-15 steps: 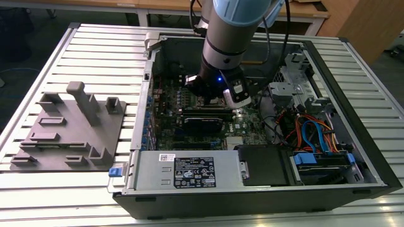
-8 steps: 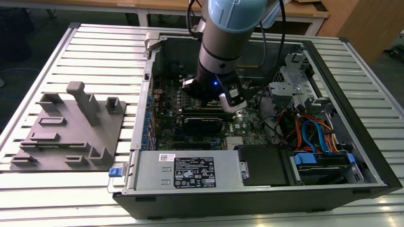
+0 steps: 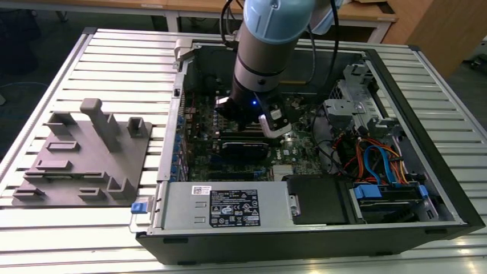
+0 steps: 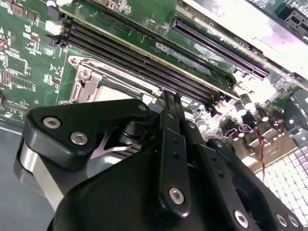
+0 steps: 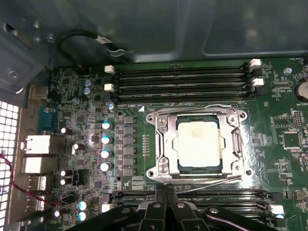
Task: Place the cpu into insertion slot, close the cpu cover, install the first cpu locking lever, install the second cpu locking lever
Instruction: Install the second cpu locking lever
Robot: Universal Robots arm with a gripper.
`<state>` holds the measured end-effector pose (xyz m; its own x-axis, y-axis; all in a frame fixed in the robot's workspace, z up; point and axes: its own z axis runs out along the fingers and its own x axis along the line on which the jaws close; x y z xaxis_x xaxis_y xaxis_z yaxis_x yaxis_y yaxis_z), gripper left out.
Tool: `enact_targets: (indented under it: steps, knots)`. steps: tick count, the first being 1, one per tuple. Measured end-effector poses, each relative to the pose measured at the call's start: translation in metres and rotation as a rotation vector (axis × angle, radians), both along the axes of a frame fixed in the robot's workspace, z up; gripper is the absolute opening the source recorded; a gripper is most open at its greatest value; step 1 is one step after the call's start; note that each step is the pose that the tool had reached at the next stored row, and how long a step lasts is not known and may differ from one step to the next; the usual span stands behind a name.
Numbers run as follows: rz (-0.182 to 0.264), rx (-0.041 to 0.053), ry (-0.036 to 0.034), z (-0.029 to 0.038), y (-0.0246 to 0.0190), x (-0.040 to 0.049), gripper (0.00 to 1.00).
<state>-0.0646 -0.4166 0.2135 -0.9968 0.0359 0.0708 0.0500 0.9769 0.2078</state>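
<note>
Jaws look pinched together to me, tips meeting right at the thin wire lever that runs along one edge of the socket. I can't tell whether they actually have hold of it or are just touching. In the second wrist view the same black fingers come to a point just beside the socket frame.

I've got the chip sitting in the slot, silver-tan top facing up, and the metal cover lies flat around it, framing it through its window. A second wire lever runs along the opposite edge of the socket, next to the memory slots. More memory slots sit on the jaws' side too.

From the exterior view, the arm reaches straight down into the open computer case, over the middle of the green board. That case sits on the slatted counter, with a grey parts holder near the counter's edge on the exterior view's left.
</note>
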Motion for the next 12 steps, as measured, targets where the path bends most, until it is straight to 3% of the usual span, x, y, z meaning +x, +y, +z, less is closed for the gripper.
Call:
enact_targets:
  steps: [12]
  knots:
    - [-0.001, 0.0186, 0.0, -0.0001, -0.0002, -0.0009, 0.1]
